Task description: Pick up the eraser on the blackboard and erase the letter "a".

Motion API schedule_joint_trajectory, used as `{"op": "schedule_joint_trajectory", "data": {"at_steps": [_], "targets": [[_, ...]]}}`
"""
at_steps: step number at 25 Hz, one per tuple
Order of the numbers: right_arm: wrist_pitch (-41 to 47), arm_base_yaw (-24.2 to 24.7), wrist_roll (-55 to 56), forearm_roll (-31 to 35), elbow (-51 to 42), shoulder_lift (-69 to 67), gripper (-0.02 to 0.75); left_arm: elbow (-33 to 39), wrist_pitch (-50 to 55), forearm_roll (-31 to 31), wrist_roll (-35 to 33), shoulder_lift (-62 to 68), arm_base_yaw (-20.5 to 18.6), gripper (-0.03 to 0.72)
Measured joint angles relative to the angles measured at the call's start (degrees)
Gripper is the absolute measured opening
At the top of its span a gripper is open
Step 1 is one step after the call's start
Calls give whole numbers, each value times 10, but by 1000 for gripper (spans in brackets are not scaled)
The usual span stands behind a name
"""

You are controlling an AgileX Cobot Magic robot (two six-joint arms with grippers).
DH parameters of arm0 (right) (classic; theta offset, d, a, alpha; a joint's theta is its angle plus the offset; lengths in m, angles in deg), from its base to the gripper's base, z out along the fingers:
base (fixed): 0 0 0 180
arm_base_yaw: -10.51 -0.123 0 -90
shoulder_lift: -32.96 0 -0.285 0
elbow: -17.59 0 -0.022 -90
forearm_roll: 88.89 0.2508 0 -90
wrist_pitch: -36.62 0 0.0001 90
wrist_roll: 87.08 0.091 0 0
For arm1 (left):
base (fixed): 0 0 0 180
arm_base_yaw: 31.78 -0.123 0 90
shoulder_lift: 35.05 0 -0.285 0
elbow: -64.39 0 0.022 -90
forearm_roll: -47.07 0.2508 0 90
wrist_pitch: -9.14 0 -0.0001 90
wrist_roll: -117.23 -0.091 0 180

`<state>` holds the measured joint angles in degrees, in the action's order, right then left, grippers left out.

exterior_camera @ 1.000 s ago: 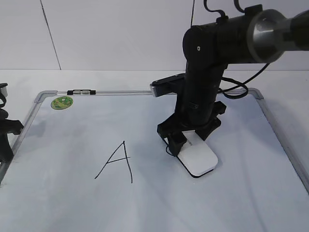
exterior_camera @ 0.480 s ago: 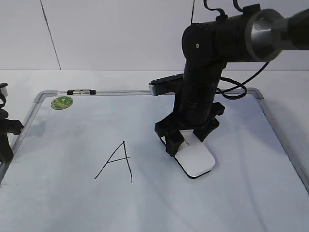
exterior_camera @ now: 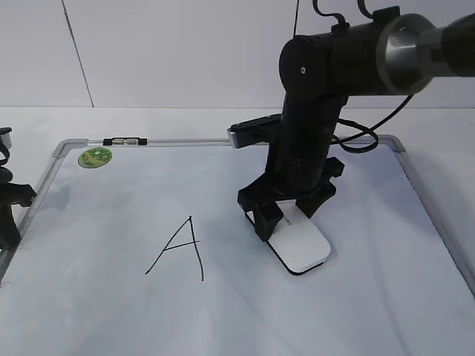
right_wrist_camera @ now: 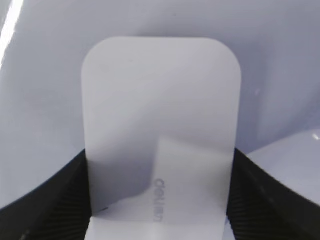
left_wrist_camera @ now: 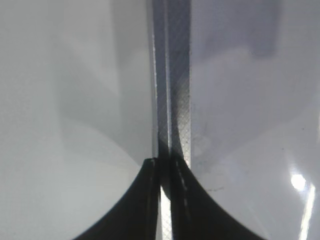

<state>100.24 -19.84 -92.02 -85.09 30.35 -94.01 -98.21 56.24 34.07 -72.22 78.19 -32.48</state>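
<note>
The white eraser [exterior_camera: 300, 245] lies flat on the blackboard [exterior_camera: 111, 222], right of the middle. My right gripper [exterior_camera: 286, 215] is shut on its rear half, one finger pressed to each long side. In the right wrist view the eraser [right_wrist_camera: 160, 125] fills the space between the right gripper's [right_wrist_camera: 159, 155] black fingers, grey lettering up. The capital "A" is visible; the gripper and eraser hide the board beneath them. My left gripper [exterior_camera: 7, 215] rests at the board's left edge. In the left wrist view the left gripper [left_wrist_camera: 165, 162] is shut over the grey frame [left_wrist_camera: 172, 75].
A black capital "A" [exterior_camera: 182, 248] is drawn left of the eraser. A round green sticker [exterior_camera: 95, 156] sits in the far left corner, and a small black clip [exterior_camera: 125, 141] lies on the far frame. The white table surrounds the board.
My right gripper slid the eraser a little to the left on the board. A small black stroke by its left finger one second ago is now covered. The left arm is still.
</note>
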Motion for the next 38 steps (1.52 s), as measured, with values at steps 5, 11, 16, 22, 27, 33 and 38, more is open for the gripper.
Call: {"op": "schedule_joint_trajectory", "data": {"at_steps": [5, 11, 16, 22, 27, 33, 38], "targets": [[1, 0, -14, 1, 0, 0, 559, 0, 0, 0, 0, 0, 0, 22], [2, -36, -22, -10, 0, 0, 559, 0, 0, 0, 0, 0, 0, 23], [-8, -79, -21, -38, 0, -1, 558, 0, -1, 0, 0, 0, 0, 23], [-14, -75, 21, -77, 0, -1, 558, 0, -1, 0, 0, 0, 0, 25], [-26, -33, 34, -97, 0, -1, 558, 0, -1, 0, 0, 0, 0, 27], [-29, 27, 35, -99, 1, -1, 558, 0, -2, 0, 0, 0, 0, 31], [-30, 39, 36, -100, 1, -1, 558, 0, -3, 0, 0, 0, 0, 32]]}}
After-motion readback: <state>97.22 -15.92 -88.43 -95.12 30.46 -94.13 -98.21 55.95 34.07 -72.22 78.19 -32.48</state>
